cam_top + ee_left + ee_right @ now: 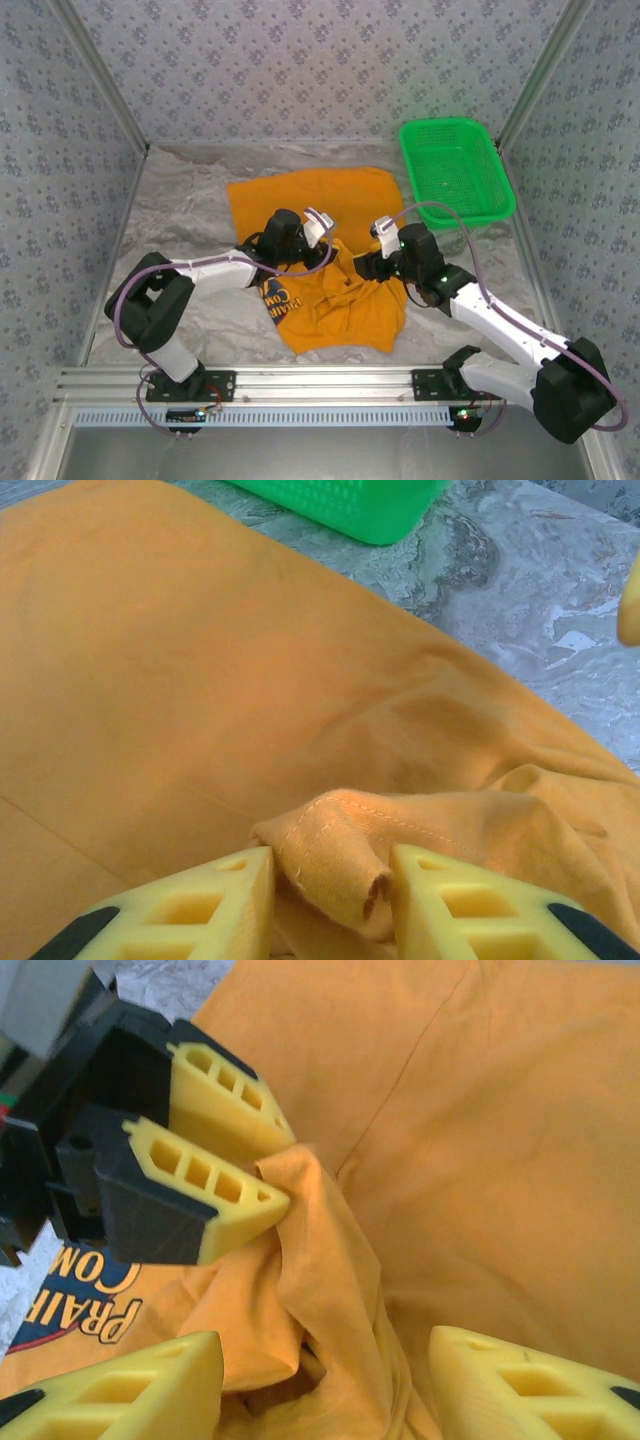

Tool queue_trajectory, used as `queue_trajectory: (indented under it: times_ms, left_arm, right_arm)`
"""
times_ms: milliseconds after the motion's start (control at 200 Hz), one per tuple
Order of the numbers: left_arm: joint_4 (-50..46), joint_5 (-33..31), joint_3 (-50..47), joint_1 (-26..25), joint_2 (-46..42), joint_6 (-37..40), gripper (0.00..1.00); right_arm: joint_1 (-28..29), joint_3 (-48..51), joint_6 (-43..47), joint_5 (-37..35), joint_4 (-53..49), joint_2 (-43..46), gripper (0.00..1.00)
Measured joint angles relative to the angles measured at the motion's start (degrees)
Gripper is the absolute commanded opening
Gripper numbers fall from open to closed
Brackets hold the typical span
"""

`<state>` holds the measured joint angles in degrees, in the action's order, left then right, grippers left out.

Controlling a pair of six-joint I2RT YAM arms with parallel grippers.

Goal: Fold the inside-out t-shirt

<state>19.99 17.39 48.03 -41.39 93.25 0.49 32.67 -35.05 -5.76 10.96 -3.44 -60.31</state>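
Your grippers meet over the rumpled orange cotton t-shirt (310,195), mid marbled grey tabletop (180,215).
Your left gripper (330,905) pinches a raised hem fold; your right gripper (325,1385) stands released, jaws straddling bunched cloth.

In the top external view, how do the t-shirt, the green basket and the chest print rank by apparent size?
1. t-shirt, clearly the largest.
2. green basket.
3. chest print, the smallest; only part of it is visible.
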Motion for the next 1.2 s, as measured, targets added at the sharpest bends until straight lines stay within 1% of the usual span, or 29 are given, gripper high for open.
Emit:
queue_trajectory:
  times_ms: [95, 200, 285, 435, 460, 500, 670, 740, 855, 1019, 1199]
  left_arm:
    - [0.3, 0.6, 0.0, 0.7, 0.0, 0.0, 0.35]
    - [0.5, 1.6, 0.0, 1.6, 0.0, -0.1, 0.4]
    - [0.7, 2.1, -0.2, 2.1, 0.0, 0.1, 0.4]
    - [0.9, 3.5, -1.2, 2.7, 0.0, -0.1, 0.41]
    - [0.9, 3.6, -1.4, 2.7, 0.0, -0.1, 0.42]
    - [0.9, 3.9, -1.5, 2.8, 0.0, -0.1, 0.42]
    - [1.7, 4.5, -1.5, 2.8, 0.0, -0.5, 0.43]
    - [2.0, 4.9, -1.5, 3.1, 0.0, -0.6, 0.43]
    - [2.5, 5.8, -1.5, 3.4, 0.0, -1.0, 0.43]
    - [2.7, 6.7, -1.5, 3.5, 0.9, -1.2, 0.45]
    - [2.7, 7.1, -1.5, 3.5, 1.4, -1.6, 0.48]
  right_arm:
    - [1.7, 1.8, 3.1, -0.7, 0.9, -0.1, 0.59]
    - [6.3, 3.9, 8.6, -4.2, 4.4, -1.9, 0.6]
    - [8.7, 4.2, 11.7, -7.0, 8.5, -6.4, 0.59]
    - [8.9, 3.3, 13.4, -11.5, 16.0, -15.4, 0.54]
    - [8.9, 3.1, 13.8, -12.3, 17.0, -16.9, 0.51]
    - [8.9, 2.6, 13.9, -13.7, 18.8, -19.0, 0.44]
    - [8.7, 1.8, 13.8, -17.4, 24.0, -24.2, 0.07]
    - [8.2, 1.8, 13.8, -17.7, 24.7, -24.1, 0.0]
    - [7.3, 1.6, 14.0, -16.4, 24.5, -22.2, 0.0]
    - [6.6, 0.3, 14.0, -13.5, 22.1, -16.7, 0.0]
    - [4.3, 0.1, 13.7, -9.9, 20.3, -12.8, 0.0]
